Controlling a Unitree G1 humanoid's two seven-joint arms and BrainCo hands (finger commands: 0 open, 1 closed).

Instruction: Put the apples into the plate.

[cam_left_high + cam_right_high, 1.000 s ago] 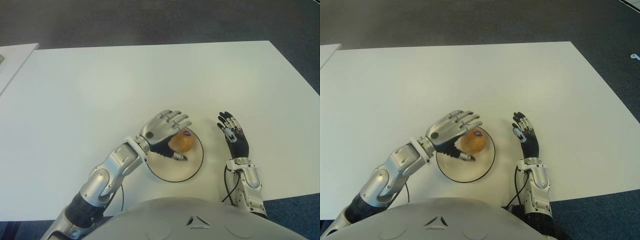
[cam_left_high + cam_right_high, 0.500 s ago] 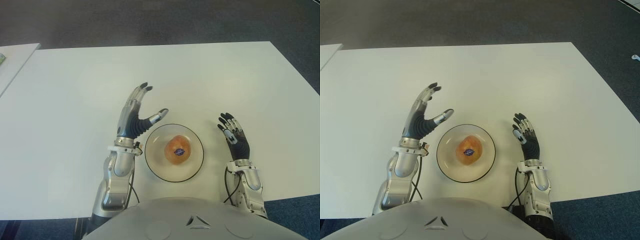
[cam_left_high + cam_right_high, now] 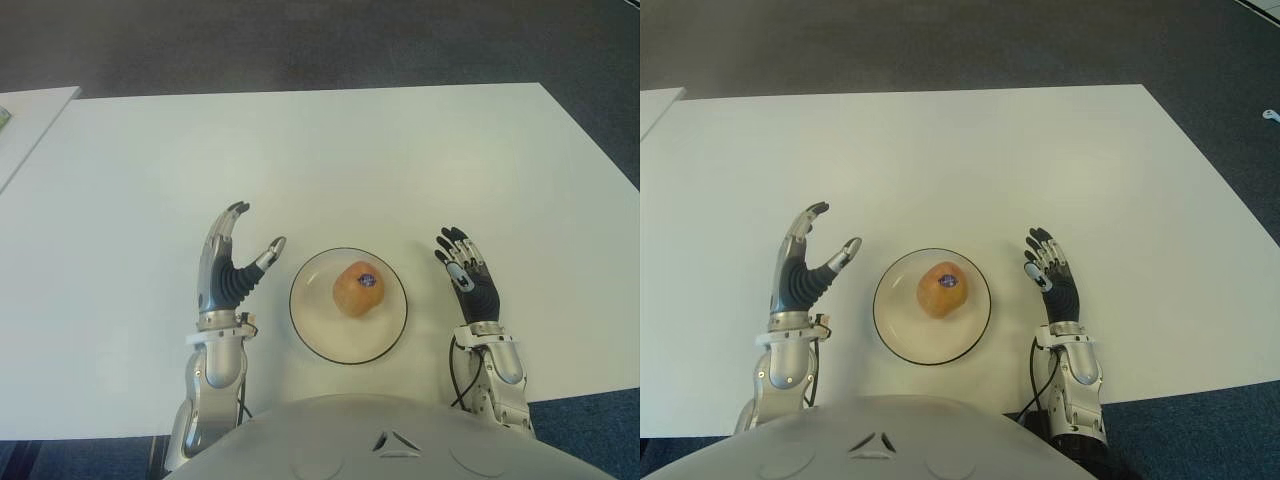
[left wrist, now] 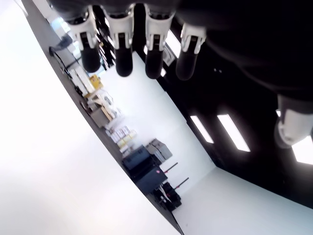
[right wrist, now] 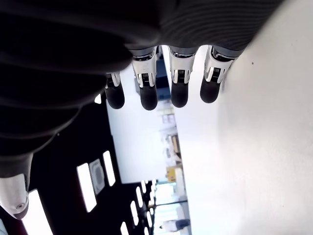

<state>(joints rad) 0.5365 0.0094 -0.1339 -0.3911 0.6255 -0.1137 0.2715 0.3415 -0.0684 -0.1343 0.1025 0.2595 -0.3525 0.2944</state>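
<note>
Left hand (image 3: pixel 228 272) at the plate's (image 3: pixel 312 335) 9 o'clock, fingers spread, holding nothing; right hand (image 3: pixel 466 275) at its 3 o'clock, also spread and bare. Apple (image 3: pixel 358 288) sits in the plate, slightly toward 12. Looks firm, smooth, rollable, moderately weighty; best wrapped round its widest girth. White table (image 3: pixel 330 160) underneath

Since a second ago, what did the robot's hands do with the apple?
The left hand let go of the apple, lifted off the plate and pulled back to the robot's left, fingers open. The apple now sits alone on the plate. The right hand, the plate and the table stayed as they were.
</note>
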